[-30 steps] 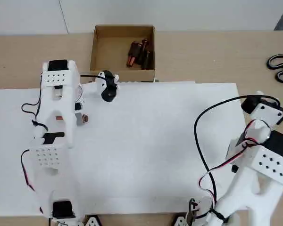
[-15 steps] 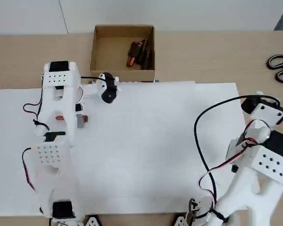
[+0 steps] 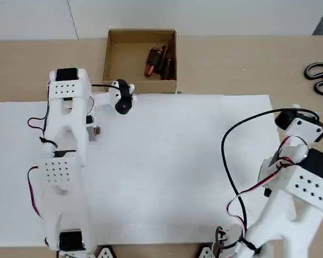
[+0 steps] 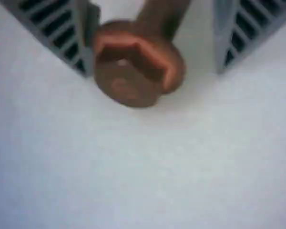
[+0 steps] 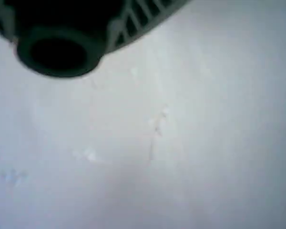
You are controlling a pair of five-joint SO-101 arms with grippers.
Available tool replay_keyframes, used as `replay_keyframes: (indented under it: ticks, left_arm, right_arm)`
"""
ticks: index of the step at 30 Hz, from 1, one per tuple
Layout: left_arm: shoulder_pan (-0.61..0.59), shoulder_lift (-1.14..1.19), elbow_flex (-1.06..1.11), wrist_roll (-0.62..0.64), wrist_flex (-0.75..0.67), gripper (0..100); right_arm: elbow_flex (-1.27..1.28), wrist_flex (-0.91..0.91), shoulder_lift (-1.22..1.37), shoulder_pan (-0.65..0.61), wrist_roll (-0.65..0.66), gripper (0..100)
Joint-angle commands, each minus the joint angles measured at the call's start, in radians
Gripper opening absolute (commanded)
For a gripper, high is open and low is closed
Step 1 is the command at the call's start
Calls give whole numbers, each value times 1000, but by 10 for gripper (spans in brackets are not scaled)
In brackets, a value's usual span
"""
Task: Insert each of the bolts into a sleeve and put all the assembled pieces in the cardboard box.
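table lot: box, sleeve, one loose bolt

table (image 3: 231, 64), white sheet (image 3: 167, 161) laid over it. cardboard box (image 3: 141, 32) on the table at the sheet's far edge, assembled pieces (image 3: 160, 61) inside. left claw (image 4: 155, 67): wide, astride the bolt (image 4: 136, 71) lying on the sheet, one finger touching its head. right claw (image 5: 62, 19): closed on a dark sleeve (image 5: 59, 52), over the sheet.

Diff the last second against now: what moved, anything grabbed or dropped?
The left arm slid a little toward the cardboard box, taking its hand along over the white sheet. That hand is open around the bolt; nothing was visibly taken or let go. The right arm, with a sleeve at its end, and the pieces in the box kept their places.
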Motion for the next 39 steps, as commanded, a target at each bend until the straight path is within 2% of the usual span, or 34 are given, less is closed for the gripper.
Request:
replay_keyframes:
  ticks: [1, 10, 13, 16, 19, 24, 27, 32, 37, 39]
  left_arm:
    - [-8, 21, -50, -97, -21, 3]
    - [-6, -12, -48, -83, 9, 5]
    - [2, -97, -41, -18, 11, 5]
    - [17, -192, -1, -8, 11, 5]
    - [31, -307, 90, -5, 11, 5]
    - [51, -520, 249, 71, 9, 5]
    - [66, -638, 329, 157, 9, 5]
    - [89, -818, 403, 388, 9, 5]
    - [133, -942, 443, 482, 2, 5]
    - [152, -973, 466, 600, -38, 5]
  right_arm:
    - [-9, -8, -24, 8, 0, 3]
    - [-9, -8, -24, 8, 0, 3]
    - [-9, -7, -24, 8, 0, 3]
    - [-9, -7, -24, 8, 0, 3]
    - [-11, -5, -25, 8, -5, 3]
    - [-12, -4, -84, -50, -5, 3]
    - [-12, -4, -168, -105, 2, 3]
    - [-11, -10, -297, -225, 2, 3]
    - [-9, -53, -390, -332, -8, 3]
    - [-9, -101, -430, -363, -8, 2]
